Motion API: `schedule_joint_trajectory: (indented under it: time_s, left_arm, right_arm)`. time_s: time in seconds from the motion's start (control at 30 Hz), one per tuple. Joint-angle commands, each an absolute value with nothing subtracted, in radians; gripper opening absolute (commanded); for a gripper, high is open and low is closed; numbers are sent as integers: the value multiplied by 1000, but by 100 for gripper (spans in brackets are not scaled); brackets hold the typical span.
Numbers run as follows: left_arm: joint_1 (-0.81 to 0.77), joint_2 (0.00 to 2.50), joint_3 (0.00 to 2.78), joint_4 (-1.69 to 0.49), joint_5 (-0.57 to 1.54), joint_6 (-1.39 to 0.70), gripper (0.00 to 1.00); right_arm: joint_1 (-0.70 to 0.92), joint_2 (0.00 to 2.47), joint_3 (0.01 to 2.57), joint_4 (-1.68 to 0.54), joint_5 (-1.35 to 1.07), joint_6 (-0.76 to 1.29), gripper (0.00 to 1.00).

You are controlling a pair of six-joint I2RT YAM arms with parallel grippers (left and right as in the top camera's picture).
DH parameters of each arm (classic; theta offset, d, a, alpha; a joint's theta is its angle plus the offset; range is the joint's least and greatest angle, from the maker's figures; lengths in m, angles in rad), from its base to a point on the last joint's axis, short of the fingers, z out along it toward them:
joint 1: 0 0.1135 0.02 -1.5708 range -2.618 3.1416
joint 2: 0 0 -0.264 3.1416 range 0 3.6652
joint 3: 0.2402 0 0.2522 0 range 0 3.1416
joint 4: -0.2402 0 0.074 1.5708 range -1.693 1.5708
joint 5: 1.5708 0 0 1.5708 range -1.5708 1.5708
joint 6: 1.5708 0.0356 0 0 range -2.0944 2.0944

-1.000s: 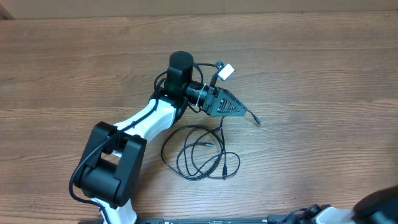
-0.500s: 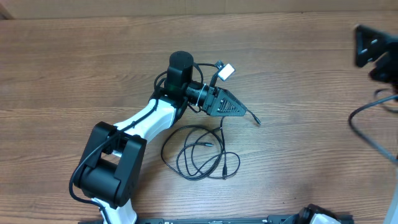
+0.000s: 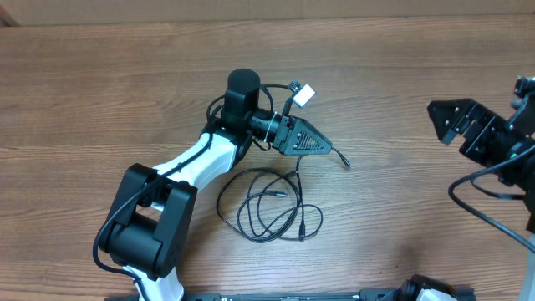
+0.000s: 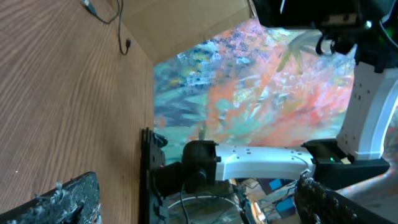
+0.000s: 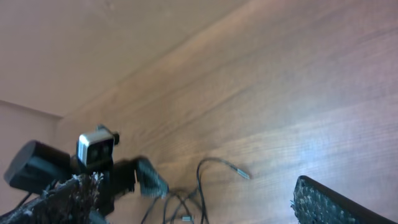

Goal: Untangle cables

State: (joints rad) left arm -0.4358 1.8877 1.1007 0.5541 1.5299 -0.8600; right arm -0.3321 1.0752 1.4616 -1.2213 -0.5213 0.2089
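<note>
R arm has swung in from the R edge over the last sec. It was only a sliver at the bottom corner, and now it's well inside the overhead view, with the R gripper (image 3: 441,124) pointing toward table centre. Its fingers (image 5: 68,196) sit at opposite edges of the R wrist view, wide apart w/ nothing between them, so it's spread and empty. L arm hasn't budged, and the cables (image 3: 267,205) lie as before.

Cables: loose overlapping loops on the table (image 3: 418,67), near centre, just below the L gripper (image 3: 332,150). One strand runs up under it, and a plug end (image 3: 346,164) pokes out just past its tip. L gripper is turned on its side. The L wrist view shows its fingers (image 4: 59,199) far apart and holding nothing.

Read: neither arm has a cord yet, so pulling apart hasn't begun. R arm is prob. coming for the free plug end.

In the way: L gripper + L wrist cam (image 3: 303,95) sit over the top of the bunch. R arm's own thick black cable (image 3: 481,196) hangs in a loop behind it. It's not a task cord, but it could drag. R gripper is well apart from the cables.
</note>
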Motion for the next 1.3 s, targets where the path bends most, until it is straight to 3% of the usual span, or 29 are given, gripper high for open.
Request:
schedule_joint_trajectory:
  time_s: [0.0,0.13,0.3,0.4,0.67,1.1,1.27]
  left_arm:
    - [-411,1898,1114,620,1512,-833,100]
    - [-305,1898,1122,913,1581,-940,100]
    - [-77,1898,1129,1401,1583,-1389,100]
    - [72,1897,1129,1583,1582,-1598,100]
    - [313,1837,1129,1587,1582,-1751,100]
    - [321,1394,1129,1559,1582,-1750,100]
    - [321,1377,1201,1329,1573,-1667,100]
  right_arm:
    - [-327,1038,1484,-1258,-517,205,100]
    - [-327,1009,1484,-1336,-517,193,100]
    - [-327,962,1484,-1406,-517,155,100]
    - [-327,934,1484,-1441,-517,155,100]
    - [-326,908,1484,-1472,-517,156,100]
    - [-326,908,1484,-1504,-517,155,100]
    - [-326,908,1484,-1505,-517,147,100]
